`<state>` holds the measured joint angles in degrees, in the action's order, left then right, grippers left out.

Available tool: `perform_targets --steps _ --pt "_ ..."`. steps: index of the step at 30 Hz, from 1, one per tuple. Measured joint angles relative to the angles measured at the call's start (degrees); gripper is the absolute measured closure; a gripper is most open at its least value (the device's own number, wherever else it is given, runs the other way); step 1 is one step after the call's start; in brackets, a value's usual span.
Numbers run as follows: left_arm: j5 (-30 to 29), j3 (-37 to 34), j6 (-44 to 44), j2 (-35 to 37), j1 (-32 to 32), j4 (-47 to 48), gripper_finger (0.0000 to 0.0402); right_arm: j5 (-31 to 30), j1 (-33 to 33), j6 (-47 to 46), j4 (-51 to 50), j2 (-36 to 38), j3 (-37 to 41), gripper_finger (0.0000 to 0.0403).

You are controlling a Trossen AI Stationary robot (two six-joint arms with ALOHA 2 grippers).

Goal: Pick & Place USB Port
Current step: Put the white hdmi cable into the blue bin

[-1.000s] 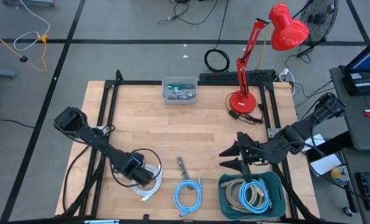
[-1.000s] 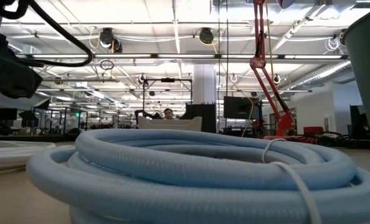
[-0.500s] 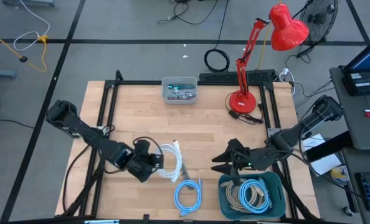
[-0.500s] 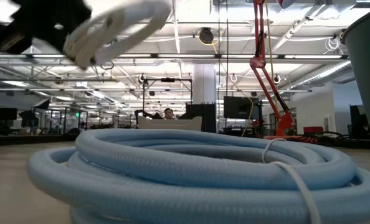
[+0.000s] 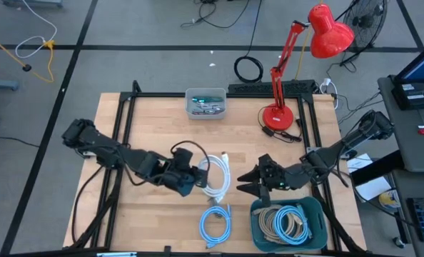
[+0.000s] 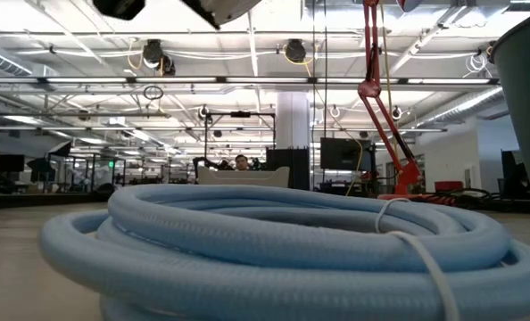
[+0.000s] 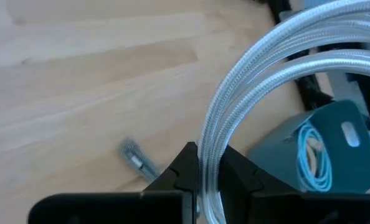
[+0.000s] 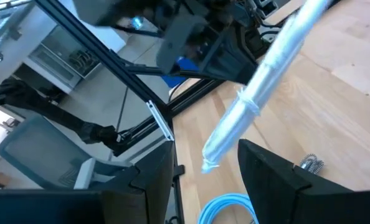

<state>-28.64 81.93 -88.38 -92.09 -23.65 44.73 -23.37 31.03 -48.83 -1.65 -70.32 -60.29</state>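
Note:
A white coiled cable [image 5: 216, 177] hangs above the middle of the table, with my left gripper [image 5: 198, 177] shut on it. In the left wrist view its strands [image 7: 266, 68] arc away from my gripper [image 7: 208, 177]. My right gripper [image 5: 249, 183] stands open just to the coil's right, above the teal bin's [image 5: 262, 214] far left corner. In its wrist view the white bundle [image 8: 266, 68] lies beyond the open fingers [image 8: 207, 186]. A blue coil [image 5: 215, 225] rests flat on the table near the front edge. It fills the low view [image 6: 274, 241]. My left gripper pinches several strands of the coil's bundle [image 7: 208, 149] between its two fingers [image 7: 184, 169]. The fingers come from the table's left, slanting down, and lie across the strands. The coil stands out beyond the fingers on edge, lifted clear of the table.
The teal bin [image 5: 290, 223] at the near right holds beige and blue cables. A small grey connector [image 7: 137, 162] lies on the wood below the coil. A clear tray [image 5: 205, 103] and a red lamp [image 5: 280, 114] stand at the far edge. Black frame rails [image 5: 119, 143] border the table.
My left gripper has risen from the near left of the table and swung right toward my right gripper, tipping up. The white coil came off the table with it and now hangs clear. My right gripper has drifted left toward the coil, staying open.

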Motion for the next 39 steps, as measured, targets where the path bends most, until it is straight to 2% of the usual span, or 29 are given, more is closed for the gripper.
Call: perform_targets --steps 4,16,23,33,39 --pt "0.34 2.23 2.32 -0.71 0.83 0.53 0.0367 -0.09 -0.20 0.07 -0.11 0.00 0.00 0.0229" --pt "1.16 2.62 2.87 -0.66 1.26 -1.13 0.0367 1.43 -3.85 1.34 -0.31 0.00 0.00 0.0229" --pt "0.70 2.62 4.49 -0.64 2.14 -2.69 0.0367 5.68 -7.43 1.43 1.60 -1.07 0.00 0.0229" --pt "0.75 2.60 9.35 -0.61 4.63 -5.88 0.0367 12.15 -10.08 -0.92 9.26 -5.73 0.00 0.0229" --pt "1.68 2.60 9.75 -0.60 3.99 -3.50 0.0367 12.50 -10.74 -1.11 9.00 -5.32 0.00 0.0261"
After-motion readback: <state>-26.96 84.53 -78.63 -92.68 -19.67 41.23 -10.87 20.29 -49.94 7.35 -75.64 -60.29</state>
